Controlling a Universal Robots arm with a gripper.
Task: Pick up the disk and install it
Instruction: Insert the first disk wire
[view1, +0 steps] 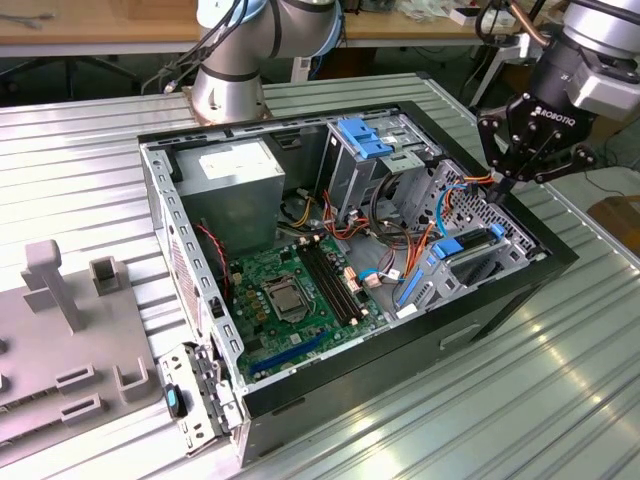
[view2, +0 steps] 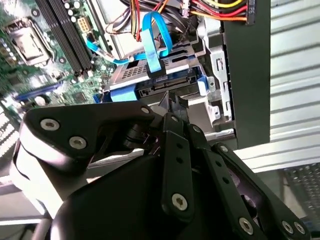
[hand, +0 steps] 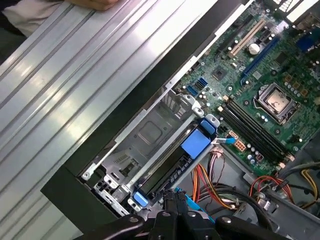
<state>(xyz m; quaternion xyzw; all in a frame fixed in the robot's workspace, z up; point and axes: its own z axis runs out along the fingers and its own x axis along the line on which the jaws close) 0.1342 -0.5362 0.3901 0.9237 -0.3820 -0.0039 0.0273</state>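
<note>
Black metal pincer (view1: 500, 188) is what you are seeing nearest in both wrist views. Its two fingers are pressing tip to tip, and I am finding nothing between them, so it is clenched on air.

Just beyond the tips, the flat rectangular hard disk of dark metal with bright blue plastic rails (hand: 169, 168) is sitting low in the silver sheet-metal drive bay (hand: 145, 135), at the edge of the open black computer case (view1: 560, 255). The pincer is hovering over it, close but not touching. A blue flat cable (view2: 152, 45) is reaching the disk's connector end.

I am judging that this disk is stiff and rather heavy for its size. It is also smooth on the metal faces and easily hurt by a knock. You are safer taking it across the two blue rails on the long sides, away from the cable end.

Farther off, the green motherboard (view1: 290, 300) is lying on the case floor.
</note>
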